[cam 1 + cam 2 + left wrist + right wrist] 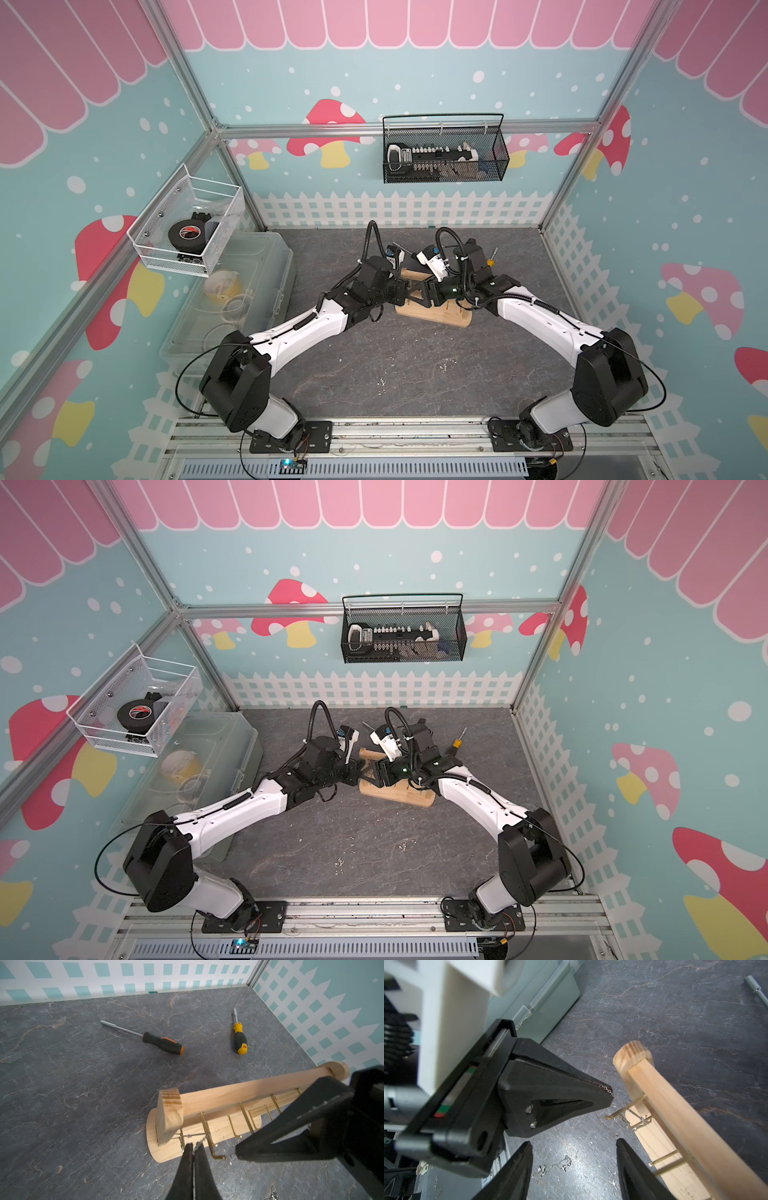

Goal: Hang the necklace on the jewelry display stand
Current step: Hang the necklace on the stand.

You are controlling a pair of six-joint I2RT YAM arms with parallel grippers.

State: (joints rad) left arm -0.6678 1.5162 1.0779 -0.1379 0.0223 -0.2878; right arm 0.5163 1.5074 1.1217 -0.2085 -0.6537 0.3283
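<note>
On the dark stone table (83,1084), my left claw (194,1148) pinches the necklace chain (200,1142) tight; it runs to gold pegs (205,1128) at one end of the wooden stand (239,1093). My right claw (574,1141) gapes wide and empty just beside.

I work inside a staged robot test cell: aluminium framing (407,129) boxes me in, its panels printed with cartoon mushrooms (332,124) and a picket fence (399,208). My left arm (299,336) and right arm (540,320) are bolted to a metal rail (415,430) along a slate-look tabletop (415,365). On the walls, a white mesh basket (226,220) holds tape (188,233) and a black wire basket (494,162) holds hardware.
</note>
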